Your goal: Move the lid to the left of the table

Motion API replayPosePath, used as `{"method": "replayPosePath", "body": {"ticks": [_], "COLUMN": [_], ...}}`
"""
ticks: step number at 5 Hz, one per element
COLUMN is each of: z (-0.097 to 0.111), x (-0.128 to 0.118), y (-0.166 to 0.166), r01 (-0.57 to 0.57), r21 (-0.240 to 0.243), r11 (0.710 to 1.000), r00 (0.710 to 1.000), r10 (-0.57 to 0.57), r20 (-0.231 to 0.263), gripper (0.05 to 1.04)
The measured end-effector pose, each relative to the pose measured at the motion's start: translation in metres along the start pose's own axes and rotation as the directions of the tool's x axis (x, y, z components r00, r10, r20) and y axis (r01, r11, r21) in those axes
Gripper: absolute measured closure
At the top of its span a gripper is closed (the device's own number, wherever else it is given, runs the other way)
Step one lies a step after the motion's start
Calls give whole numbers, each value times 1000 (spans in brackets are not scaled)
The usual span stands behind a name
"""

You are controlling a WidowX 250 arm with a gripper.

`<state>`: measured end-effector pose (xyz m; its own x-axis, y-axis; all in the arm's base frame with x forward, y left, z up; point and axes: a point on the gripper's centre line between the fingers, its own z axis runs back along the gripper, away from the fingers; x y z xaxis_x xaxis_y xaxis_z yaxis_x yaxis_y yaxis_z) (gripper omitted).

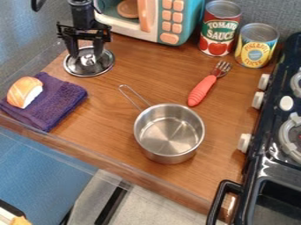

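the end effector (86, 53) is hanging at the upper left of the frame, directly over the lid (89, 66). its two fingers are standing apart, one on each side of the lid's knob; the opening is appearing moderate. no firm grip is showing, and whether either finger is touching the knob is not possible to tell.

the lid is appearing to lie flat on the tabletop (122, 58), knob up, in the upper left of the frame. task status, by judgement: placement is looking complete or nearly so, since the lid is occupying the left part of the tabletop. what is left is likely confirming release and raising the end effector clear of the knob.

beyond the lid, the purple cloth (61, 97) is lying to the lower left, bearing the sushi-like piece (24, 92). the saucepan (169, 132) is standing uncovered near the centre, well apart from the lid.
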<state>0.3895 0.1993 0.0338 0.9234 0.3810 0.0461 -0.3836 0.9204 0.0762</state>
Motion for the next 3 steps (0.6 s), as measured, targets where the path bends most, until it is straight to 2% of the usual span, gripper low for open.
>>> {"method": "replayPosePath", "body": {"ticks": [1,2,3], "z": [17,43,47], "x": [-3,-4,-6], "y": [-2,-15,-26], "r01": [45,138,193], "r21": [2,6,18], "r11": [999,990,981], "r00": [998,988,979], "r10": [-45,-139,-194], "r20": [37,70,66], "gripper": [71,75,81]}}
